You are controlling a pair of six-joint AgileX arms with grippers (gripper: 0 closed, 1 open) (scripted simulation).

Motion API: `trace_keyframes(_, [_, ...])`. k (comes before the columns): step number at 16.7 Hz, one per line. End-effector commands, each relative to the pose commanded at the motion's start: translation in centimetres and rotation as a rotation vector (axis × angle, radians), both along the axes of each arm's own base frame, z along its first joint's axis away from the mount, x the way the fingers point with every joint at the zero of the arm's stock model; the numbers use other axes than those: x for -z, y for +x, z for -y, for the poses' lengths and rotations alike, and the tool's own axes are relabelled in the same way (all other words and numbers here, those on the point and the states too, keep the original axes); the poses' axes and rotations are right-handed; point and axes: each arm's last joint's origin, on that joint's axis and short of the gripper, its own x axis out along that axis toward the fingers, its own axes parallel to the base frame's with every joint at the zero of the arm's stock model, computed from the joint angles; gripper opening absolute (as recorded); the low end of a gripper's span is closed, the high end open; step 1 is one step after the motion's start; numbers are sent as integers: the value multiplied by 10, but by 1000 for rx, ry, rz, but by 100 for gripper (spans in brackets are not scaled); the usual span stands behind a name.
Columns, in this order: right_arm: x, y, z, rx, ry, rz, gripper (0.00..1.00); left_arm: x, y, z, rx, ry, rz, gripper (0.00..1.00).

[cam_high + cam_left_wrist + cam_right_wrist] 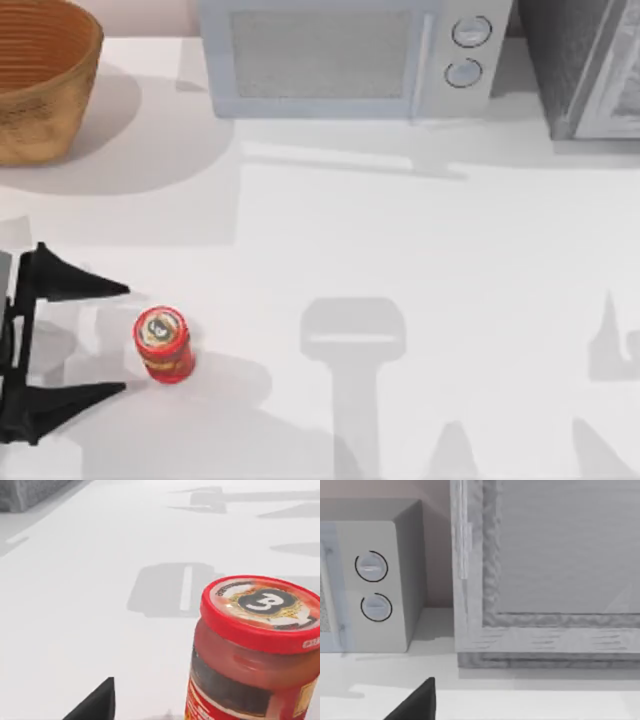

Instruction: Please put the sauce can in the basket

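From the top view, the left gripper (pixel 105 338) sits at the left edge of the table (pixel 420 250). Its two black fingers (pixel 75 280) are spread wide apart and point toward the right. The sauce can (pixel 163 344) stands upright just past the fingertips, in line with the gap between them, and nothing is touching it. It is red with a round top. The basket (pixel 45 85) is well away from the gripper, up in the far left corner of the table. It is big, round and woven, much bigger than the can. A grey microwave (pixel 350 55) stands along the back edge, and a grey cabinet (pixel 590 65) is in the far right corner.

The left wrist view shows the sauce can (pixel 255 650) very close up. Here you can see things the top view is too far off to show: a red rim, a picture on the top with a "3" on it, and a yellow bit of label. One black finger (pixel 95 705) pokes in beside the can, not touching it.

The right wrist view looks at the microwave's (pixel 375 580) two round knobs and the cabinet (pixel 545 570) beside it. One black finger (pixel 415 702) of the right gripper shows here. I cannot tell if this gripper is open or closed.
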Motion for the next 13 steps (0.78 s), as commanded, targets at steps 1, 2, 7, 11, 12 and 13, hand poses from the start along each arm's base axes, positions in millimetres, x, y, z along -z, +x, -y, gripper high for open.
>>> trace_keyframes(1, [0, 0, 0, 0, 0, 0, 100, 1, -1, 0, -4, -3, -9, 100])
trace_keyframes(2, [0, 0, 0, 0, 0, 0, 100, 3, -2, 1, -11, -7, -20, 100])
trace_keyframes(7, [0, 0, 0, 0, 0, 0, 100, 16, -5, 15, -30, -12, -44, 100])
trace_keyframes(11, [0, 0, 0, 0, 0, 0, 100, 27, -6, 28, -30, -12, -43, 100])
trace_keyframes(12, [0, 0, 0, 0, 0, 0, 100, 29, -6, 31, -30, -12, -42, 100])
trace_keyframes(13, [0, 0, 0, 0, 0, 0, 100, 31, -5, 34, -29, -13, -42, 100])
